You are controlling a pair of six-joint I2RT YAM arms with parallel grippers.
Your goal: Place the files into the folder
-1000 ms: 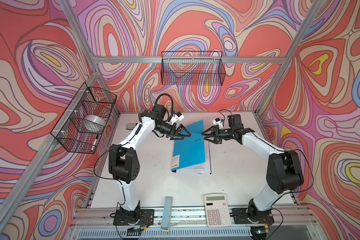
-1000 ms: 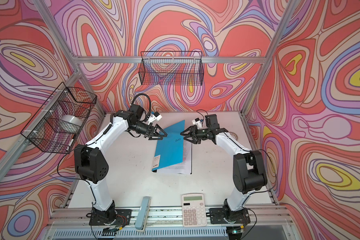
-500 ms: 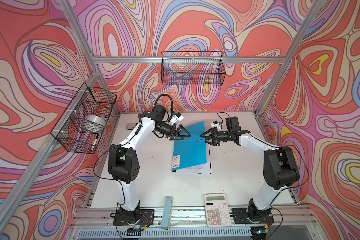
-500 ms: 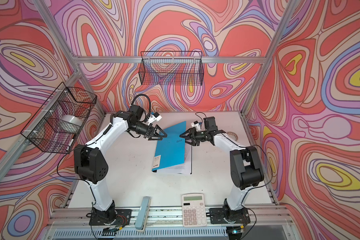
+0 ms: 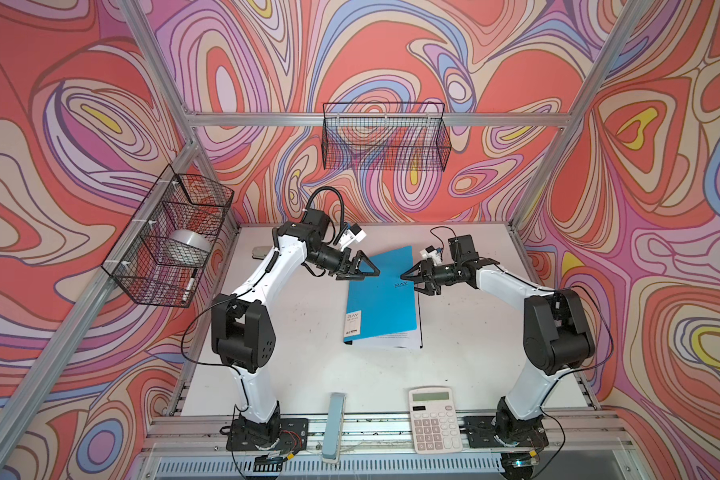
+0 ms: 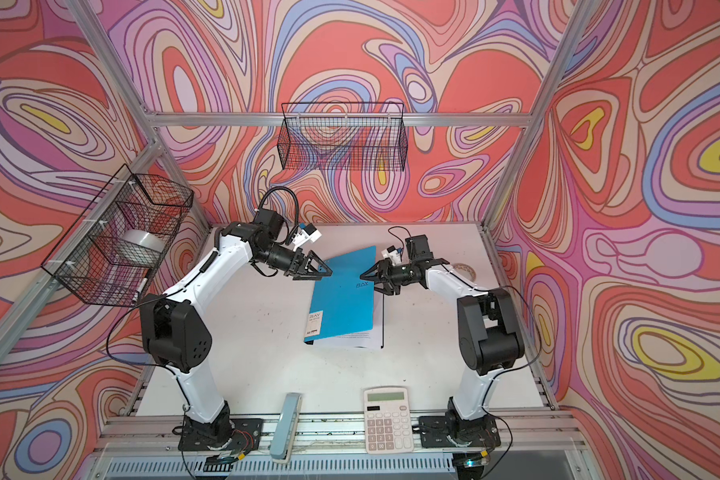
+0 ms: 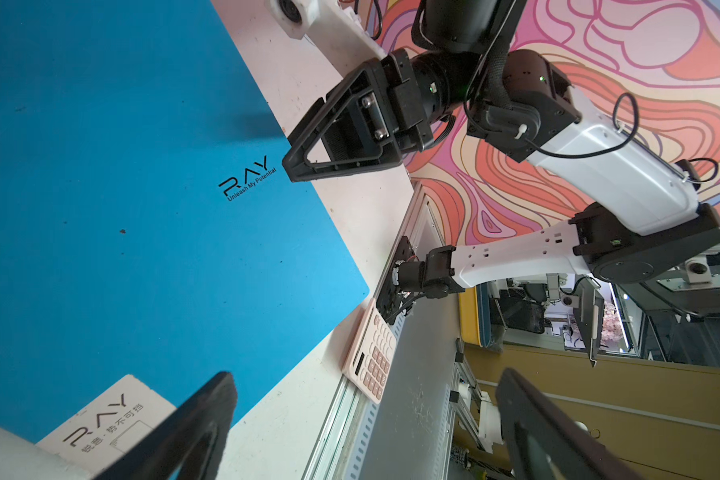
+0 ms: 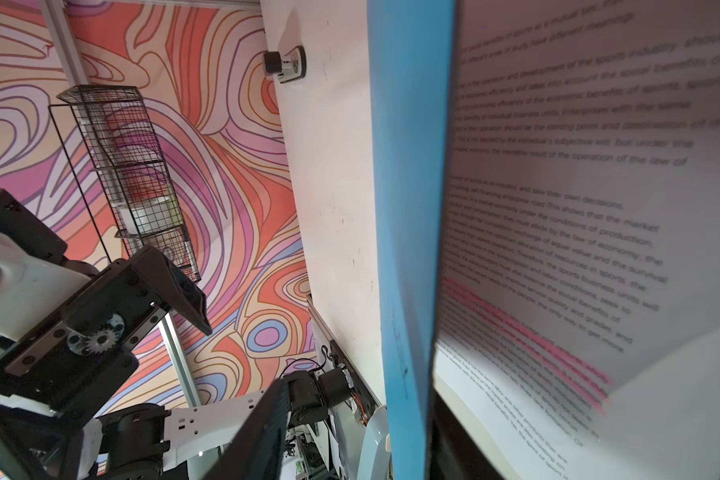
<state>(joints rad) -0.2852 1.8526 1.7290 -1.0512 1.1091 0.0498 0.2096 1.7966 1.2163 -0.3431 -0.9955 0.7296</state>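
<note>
Swirling pink and orange walls boxed in the white tabletop (image 5: 308, 332). From where I stood the folder (image 5: 385, 303) lay near its middle, blue cover uppermost and spine toward the left arm. The files (image 8: 578, 249) were already inside. Printed sheets showed under the cover, and in both top views their near margin stuck out past its near edge. The cover was not flat, for its free side stood raised off the page.

The right gripper (image 5: 412, 284) sat at that free edge beside the RAY mark. Its jaws were about halfway apart, one finger plainly clear of the cover, pinching nothing that I could see. The left gripper (image 5: 364, 272) hung above the folder's far corner on the spine side, jaws wide and empty.

To my eye what remained was closing the cover. That wanted a slow lowering, with the right jaws drawn out sideways so they dragged no sheet. A light press from the left arm would then seat it.
</note>
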